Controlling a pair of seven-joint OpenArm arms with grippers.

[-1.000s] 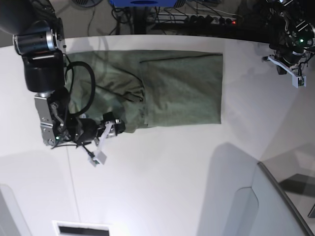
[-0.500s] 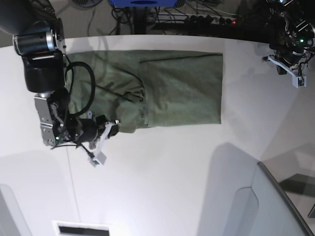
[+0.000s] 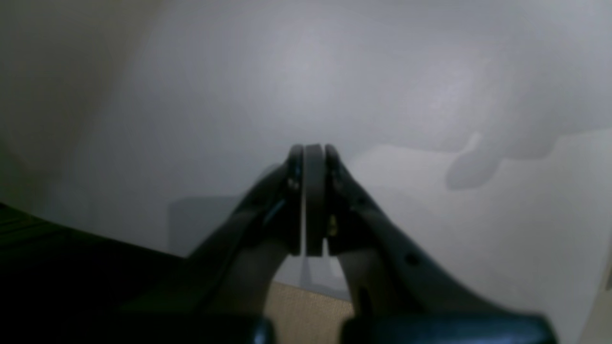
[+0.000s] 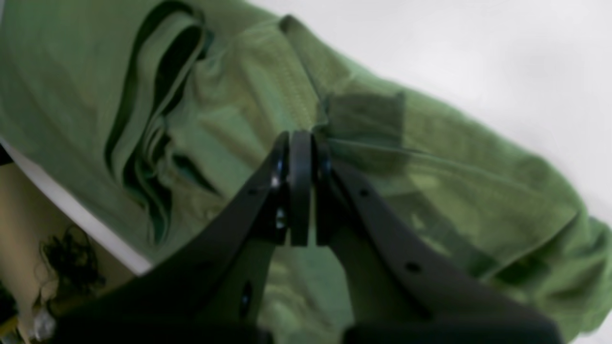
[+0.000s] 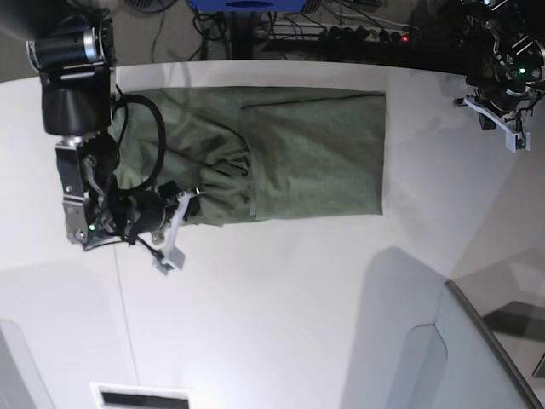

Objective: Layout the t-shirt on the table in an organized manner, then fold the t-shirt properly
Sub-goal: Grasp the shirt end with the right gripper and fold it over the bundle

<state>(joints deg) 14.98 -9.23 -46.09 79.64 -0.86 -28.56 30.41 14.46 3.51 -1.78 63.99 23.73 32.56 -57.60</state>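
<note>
The olive-green t-shirt [image 5: 315, 153] lies folded into a long band across the far half of the white table [image 5: 298, 298]. Its right part is flat and its left part is rumpled. My right gripper [image 5: 191, 203] is at the shirt's lower left edge. In the right wrist view, that gripper [image 4: 301, 136] is shut with its tips pinching a fold of the t-shirt [image 4: 454, 157] near a hem. My left gripper [image 5: 511, 136] hovers at the table's far right corner, well away from the shirt. The left wrist view shows it [image 3: 308, 148] shut and empty over bare table [image 3: 478, 239].
A grey translucent panel [image 5: 477, 358] stands at the near right. Cables and a power strip [image 5: 358, 34] lie beyond the table's far edge. A white slotted piece [image 5: 140, 396] sits at the near left edge. The right arm's body [image 5: 77, 102] overhangs the shirt's left end.
My right gripper closed on the shirt's lower left edge and drew back to the left and slightly up, pulling that edge with it. The left arm stayed still.
</note>
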